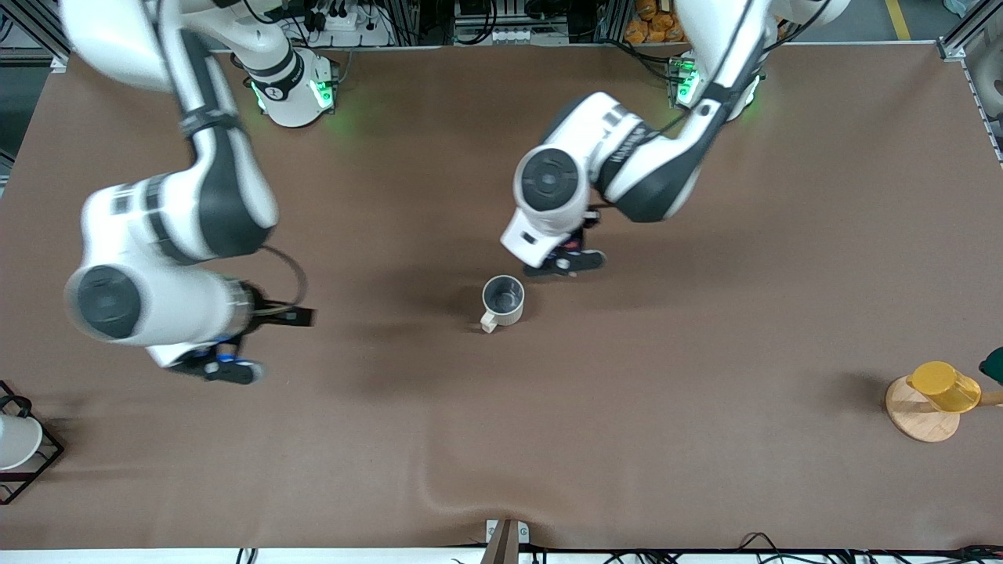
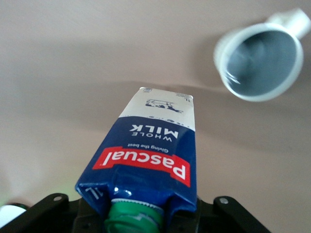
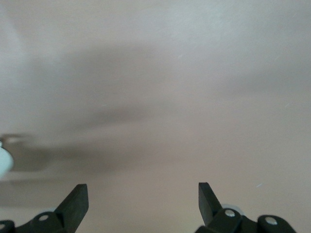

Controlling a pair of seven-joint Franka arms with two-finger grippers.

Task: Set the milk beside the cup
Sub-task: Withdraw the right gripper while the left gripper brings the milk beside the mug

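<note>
Left gripper (image 1: 566,258) is up over the table just beside the cup (image 1: 503,301), jaws pinched on the milk (image 2: 148,158) near its green cap (image 2: 133,218) end; the carton hangs clear of the brown table (image 1: 705,352), base tipped toward the surface, not yet set down. Cup sits upright mid-table, handle toward the front camera, nothing in it that I can see. To do this step well, I'd judge: bring the carton upright before descent; lower straight down onto bare table next to the cup without touching the rim; let go only once the base is flat — a tilted base will likely topple a narrow carton; leave a small gap so the fingers don't knock the cup on the way out. Right gripper (image 3: 143,201), on the move, is over bare table toward the right arm's end, jaws spread, holding nothing. Readable on the carton: "Pascual" in white on a red band, "WHOLE MILK" below it, then small print that seems to say "Giving the best" — plus a cow drawing on the white part.
</note>
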